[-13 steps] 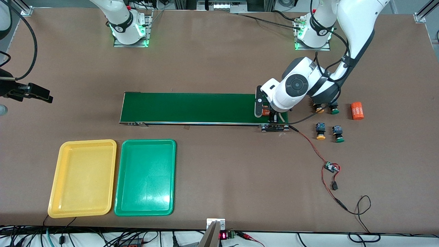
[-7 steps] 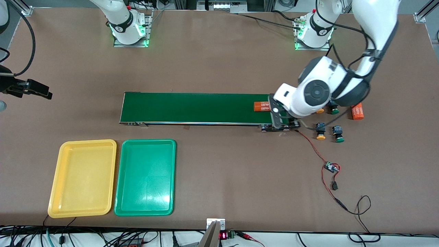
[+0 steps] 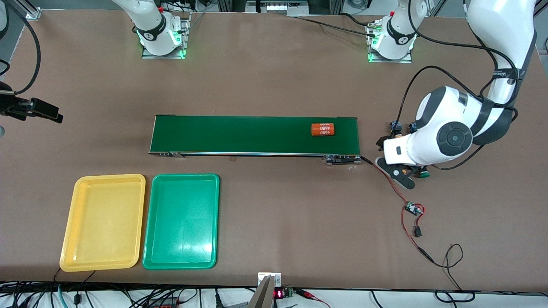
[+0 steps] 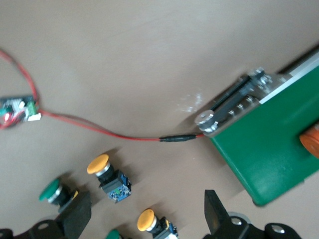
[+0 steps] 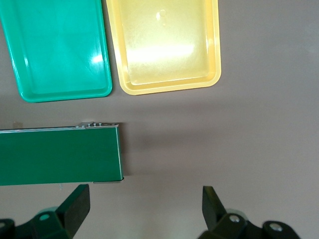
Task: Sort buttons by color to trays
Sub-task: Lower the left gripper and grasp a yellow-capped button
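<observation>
Beside the belt's end toward the left arm's end of the table stand several buttons. The left wrist view shows a yellow-capped button (image 4: 107, 175), a second yellow-capped button (image 4: 149, 221) and a green-capped button (image 4: 54, 191). My left gripper (image 4: 145, 201) hangs open over them, the second yellow one lying below the gap. From the front, my left hand (image 3: 421, 147) hides most of them; one green cap (image 3: 424, 173) peeks out. The yellow tray (image 3: 102, 222) and green tray (image 3: 181, 221) lie side by side, both bare. My right gripper (image 5: 144, 199) waits open, high over bare table.
The long dark-green belt (image 3: 239, 134) runs across the middle, an orange cylinder (image 3: 322, 129) lying on it near the left arm's end. A red wire runs from the belt's motor to a small circuit board (image 3: 413, 208).
My left arm has swung from the belt's end to over the buttons, leaving the orange cylinder on the belt. The cylinder has crept along the belt toward the right arm's end.
</observation>
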